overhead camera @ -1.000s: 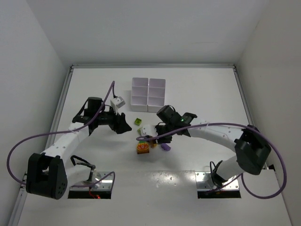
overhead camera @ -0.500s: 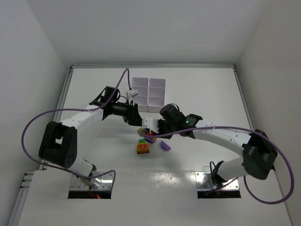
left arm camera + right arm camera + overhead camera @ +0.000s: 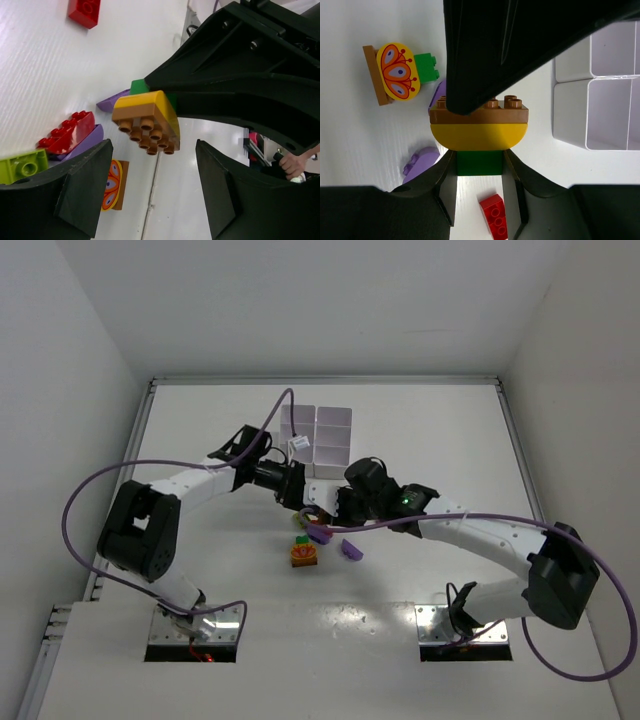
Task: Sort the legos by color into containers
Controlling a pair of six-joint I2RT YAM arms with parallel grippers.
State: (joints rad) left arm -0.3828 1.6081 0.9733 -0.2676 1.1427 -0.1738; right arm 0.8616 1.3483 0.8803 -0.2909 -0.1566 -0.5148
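Note:
My right gripper (image 3: 479, 167) is shut on a green brick (image 3: 479, 162) that carries a yellow curved brick (image 3: 479, 136) and a brown brick (image 3: 479, 115). It holds this stack (image 3: 147, 122) above the table. My left gripper (image 3: 150, 192) is open, its jaws wide apart just short of the brown studs. In the top view the two grippers, left (image 3: 298, 496) and right (image 3: 325, 517), meet in front of the white compartment tray (image 3: 315, 440). Loose legos lie below: an orange butterfly piece (image 3: 303, 554), purple bricks (image 3: 351, 549), a red brick (image 3: 495, 215).
The tray's compartments (image 3: 612, 115) lie just behind the held stack. A red brick on a purple one (image 3: 67, 137), a lime brick (image 3: 22, 165) and another red brick (image 3: 85, 11) lie on the table. White walls enclose the table.
My left arm has swung right and forward until its open jaws face the right gripper. The right gripper has moved slightly toward the tray and up with the stack.

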